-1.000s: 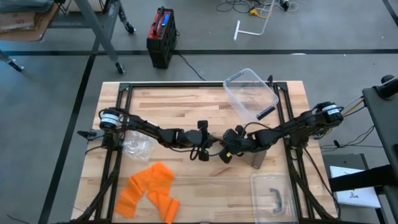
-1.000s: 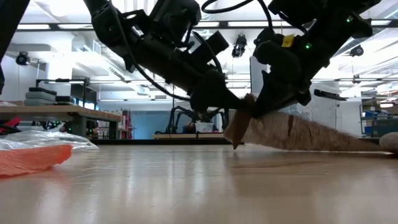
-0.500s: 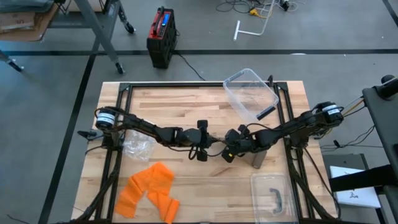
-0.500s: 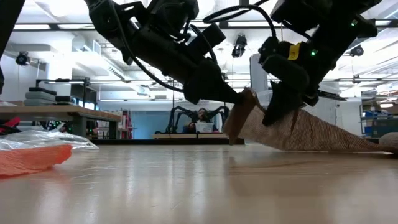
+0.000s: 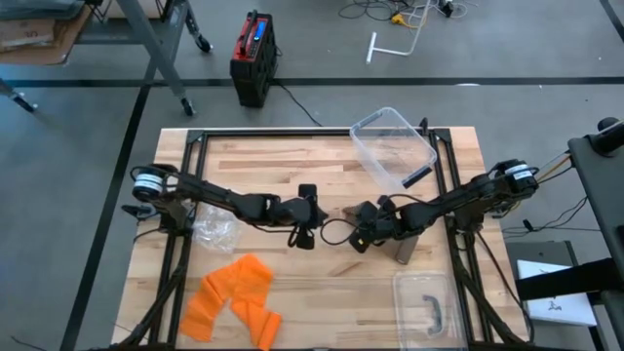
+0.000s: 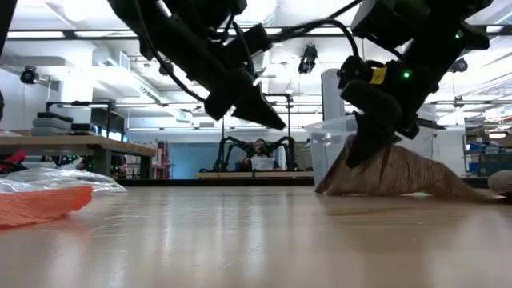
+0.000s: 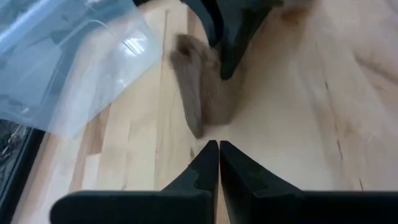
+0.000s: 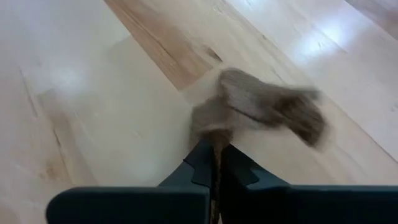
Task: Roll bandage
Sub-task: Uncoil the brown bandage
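Grey floor surrounds the wooden desk [image 5: 292, 171] in the high view. Both arms reach toward its middle: the left gripper [image 5: 304, 237] hangs with its jaws together and empty, apart from the tan bandage [image 5: 405, 246], while the right gripper [image 5: 357, 239] sits at the bandage's near end. A clear tub [image 5: 393, 146] lies beyond, orange cloth [image 5: 234, 297] well apart.

From the low view, the bandage [image 6: 400, 172] drapes from the right gripper [image 6: 358, 157] down onto the desk as a loose slope, with no tight roll showing.

Through the left wrist view, shut jaws point at a crumpled end of bandage [image 7: 202, 87].

By the right wrist view, the jaws are clamped on the bandage [image 8: 261, 109], which bunches ahead of them.

Rolling looks barely begun; most of the strip seems left to wind.
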`<act>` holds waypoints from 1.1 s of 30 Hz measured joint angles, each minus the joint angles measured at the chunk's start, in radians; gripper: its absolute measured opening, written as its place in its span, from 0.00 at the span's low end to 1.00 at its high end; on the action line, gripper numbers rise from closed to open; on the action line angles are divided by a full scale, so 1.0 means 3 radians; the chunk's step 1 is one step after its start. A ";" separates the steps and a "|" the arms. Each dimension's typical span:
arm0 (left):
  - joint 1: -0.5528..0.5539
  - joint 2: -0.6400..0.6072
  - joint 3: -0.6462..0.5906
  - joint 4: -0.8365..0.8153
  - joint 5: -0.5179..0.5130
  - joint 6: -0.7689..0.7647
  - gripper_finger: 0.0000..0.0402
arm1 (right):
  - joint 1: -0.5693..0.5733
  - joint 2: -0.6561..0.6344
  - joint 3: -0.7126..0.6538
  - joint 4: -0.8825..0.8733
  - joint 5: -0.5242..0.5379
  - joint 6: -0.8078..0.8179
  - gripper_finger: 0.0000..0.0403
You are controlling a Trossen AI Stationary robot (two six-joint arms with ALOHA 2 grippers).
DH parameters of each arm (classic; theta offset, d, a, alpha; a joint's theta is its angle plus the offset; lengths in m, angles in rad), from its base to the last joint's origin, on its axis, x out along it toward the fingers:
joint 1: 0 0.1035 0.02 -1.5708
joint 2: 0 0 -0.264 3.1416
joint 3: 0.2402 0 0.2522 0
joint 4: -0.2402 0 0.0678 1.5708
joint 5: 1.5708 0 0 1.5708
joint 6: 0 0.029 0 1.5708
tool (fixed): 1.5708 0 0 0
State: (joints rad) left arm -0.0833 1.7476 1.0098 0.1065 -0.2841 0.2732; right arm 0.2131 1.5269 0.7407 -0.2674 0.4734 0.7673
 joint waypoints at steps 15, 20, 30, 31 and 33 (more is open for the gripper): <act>0.0341 0.0636 0.0003 0.1190 0.0481 -0.0067 0.15 | 0.0009 -0.0001 -0.0009 0.0214 0.0004 -0.0694 0.00; 0.0605 0.0761 0.0163 0.1213 0.0983 -0.0059 0.19 | 0.0009 -0.0001 -0.0012 0.0195 -0.0024 -0.1247 0.00; 0.0650 0.0874 0.0468 0.1182 0.1380 0.0424 0.16 | 0.0072 0.0126 -0.0018 0.0222 -0.0013 -0.2786 0.00; 0.0665 0.0874 0.0472 0.1177 0.1443 0.0437 0.15 | 0.0072 0.0144 -0.0024 0.0180 -0.0001 -0.2891 0.00; 0.0702 0.0874 0.0471 0.1137 0.1653 0.0445 0.14 | 0.0090 0.0199 -0.0031 0.0197 0.0018 -0.3138 0.00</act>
State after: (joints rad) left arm 0.1275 2.0098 1.1511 0.4476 0.2118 0.4068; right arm 0.2401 1.5864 0.7314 -0.2084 0.4789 -0.1740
